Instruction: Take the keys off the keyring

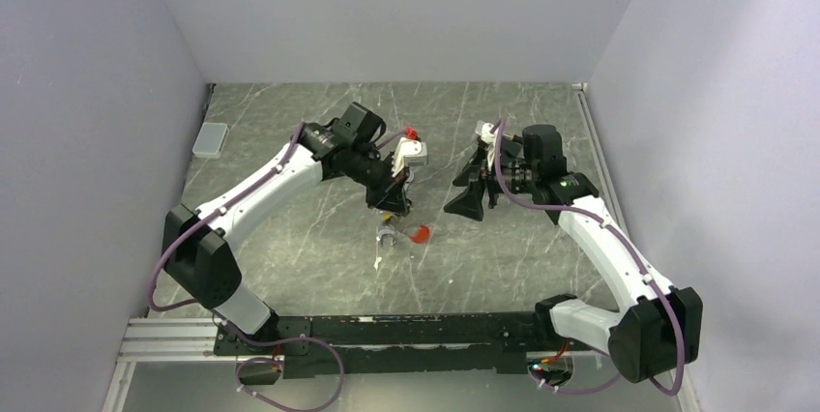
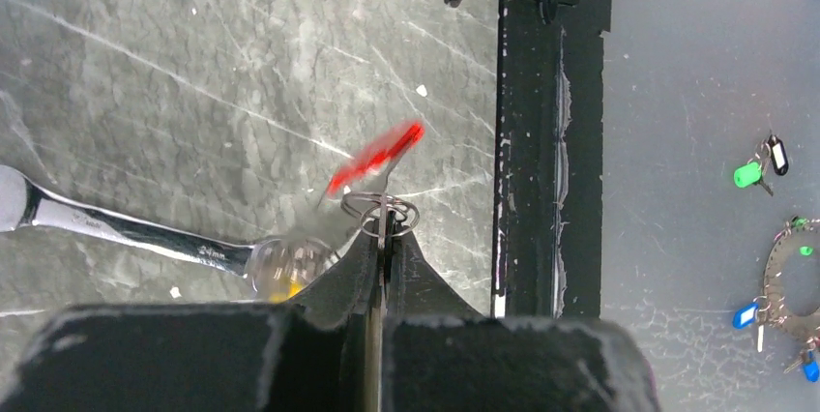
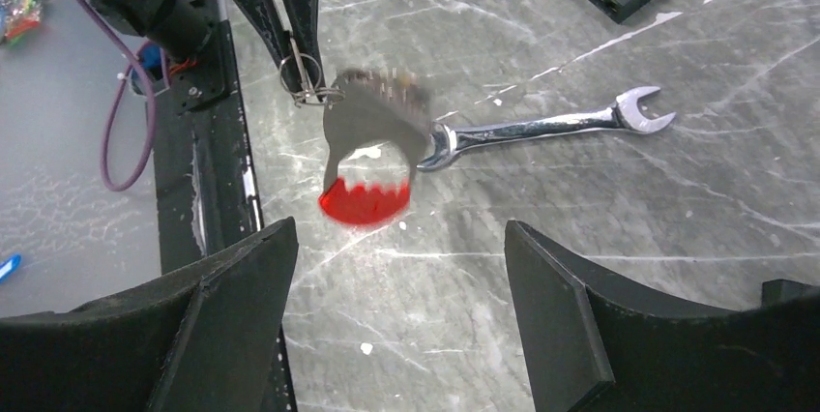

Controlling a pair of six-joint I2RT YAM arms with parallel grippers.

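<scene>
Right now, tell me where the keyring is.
Right wrist view, upper left: the keyring hangs by its ring from the left claw, left of the wrench.

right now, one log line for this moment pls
left pincer: shut on keyring ring | keyring: hanging, blurred | right pincer: open, apart from it | wrench: flat on table

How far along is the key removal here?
Nothing looks done: no freed keys show on the table. In hand: the left gripper is shut on the thin metal ring of the keyring, holding it up, blurred. The right gripper is open, facing it. Pulling keys off is all left.
</scene>
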